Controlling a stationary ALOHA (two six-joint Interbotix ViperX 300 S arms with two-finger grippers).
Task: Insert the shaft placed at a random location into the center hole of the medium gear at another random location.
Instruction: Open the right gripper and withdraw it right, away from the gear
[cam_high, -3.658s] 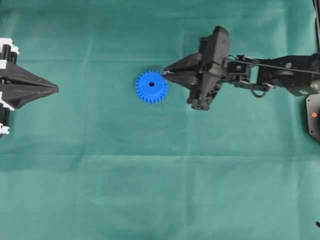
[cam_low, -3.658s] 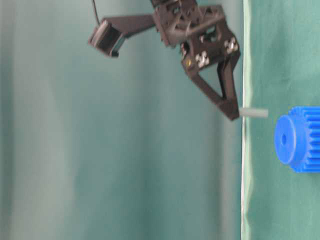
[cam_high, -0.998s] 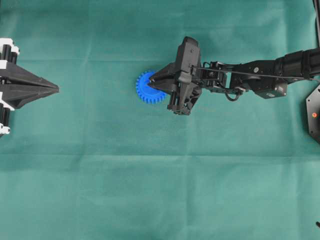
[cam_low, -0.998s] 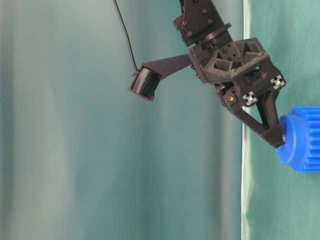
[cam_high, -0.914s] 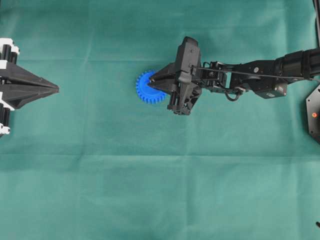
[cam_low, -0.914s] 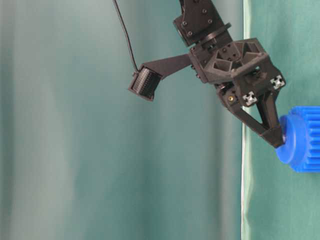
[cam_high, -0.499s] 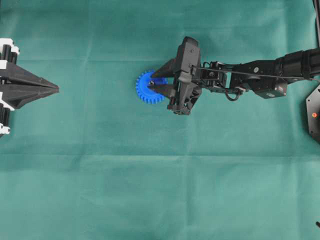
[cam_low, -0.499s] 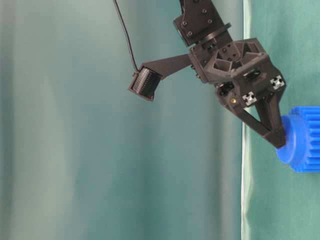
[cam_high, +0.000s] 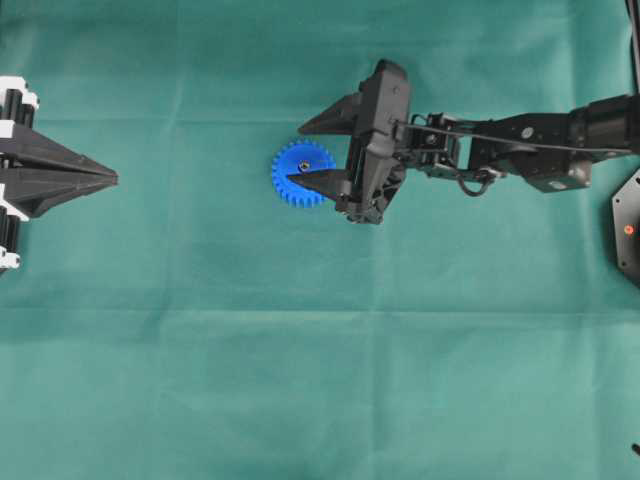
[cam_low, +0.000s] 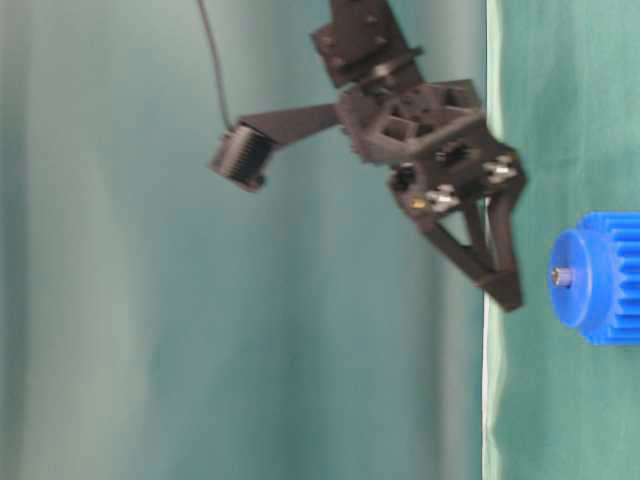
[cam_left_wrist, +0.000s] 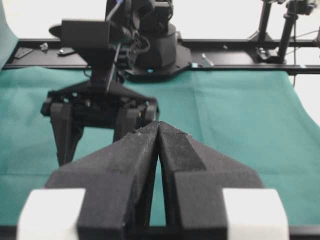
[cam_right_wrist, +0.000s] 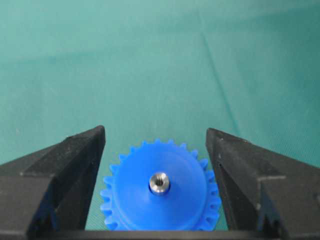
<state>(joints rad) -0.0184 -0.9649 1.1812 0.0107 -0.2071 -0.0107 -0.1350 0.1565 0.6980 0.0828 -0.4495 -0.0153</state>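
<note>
From overhead: one blue gear (cam_high: 303, 173) on the green cloth (cam_high: 300, 380), one metal pin (cam_high: 303, 167) standing in its center hole, much free cloth all around. Right claw (cam_high: 302, 151) spread wide, holding nothing; left claw (cam_high: 112, 179) pressed closed, empty, well apart at the edge. In right wrist view: pin end (cam_right_wrist: 159, 181) up from the hub, one finger (cam_right_wrist: 75, 155) on each side, apart from the gear.

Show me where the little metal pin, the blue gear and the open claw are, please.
shaft (cam_right_wrist: 159, 182): right wrist view, on its silvery top end, seated in the hub.
medium gear (cam_high: 289, 186): overhead view, on its toothed lower-left face.
right end effector (cam_high: 301, 153): overhead view, midway between its spread fingertips.
</note>
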